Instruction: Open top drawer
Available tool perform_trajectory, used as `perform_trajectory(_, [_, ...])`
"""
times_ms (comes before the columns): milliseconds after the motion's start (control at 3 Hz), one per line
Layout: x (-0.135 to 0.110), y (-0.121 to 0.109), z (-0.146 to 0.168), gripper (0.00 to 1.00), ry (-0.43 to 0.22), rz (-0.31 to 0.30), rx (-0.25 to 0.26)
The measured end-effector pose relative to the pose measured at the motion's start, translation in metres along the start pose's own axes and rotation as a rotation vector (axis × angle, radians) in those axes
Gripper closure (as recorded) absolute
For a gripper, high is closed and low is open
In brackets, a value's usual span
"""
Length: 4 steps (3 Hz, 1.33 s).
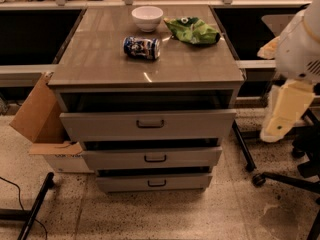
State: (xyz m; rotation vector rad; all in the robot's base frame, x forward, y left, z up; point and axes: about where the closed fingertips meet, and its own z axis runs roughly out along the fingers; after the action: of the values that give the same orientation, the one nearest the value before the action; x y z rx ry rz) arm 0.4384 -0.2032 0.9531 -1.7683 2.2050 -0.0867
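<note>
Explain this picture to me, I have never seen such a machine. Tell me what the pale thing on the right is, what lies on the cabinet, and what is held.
This is one picture from a single camera, looking down at the front of a grey cabinet. The pale shape at the right is a robot arm. Its gripper, the grasping end, hangs beside the cabinet and apart from it, holding nothing that shows. On the cabinet's top lie a white bowl, a can on its side and a green bag. The top drawer, the widest of three, stands pulled part-way out. A cardboard box sits on the floor at the left.
</note>
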Motion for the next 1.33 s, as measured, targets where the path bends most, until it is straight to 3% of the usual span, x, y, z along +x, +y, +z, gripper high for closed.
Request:
perform_trajectory(333, [-0.018, 0.025, 0.062, 0.0, -0.066, -0.058, -0.073])
perform_trajectory(667, [-0.034, 0.047, 0.105, 0.0, -0.134, -0.081, -0.135])
perform_trajectory(1000, [-0.034, 0.047, 0.105, 0.0, -0.134, -0.081, -0.135])
perform_trajectory(1333, [-0.039, 0.041, 0.137, 0.0, -0.14, -0.116, -0.126])
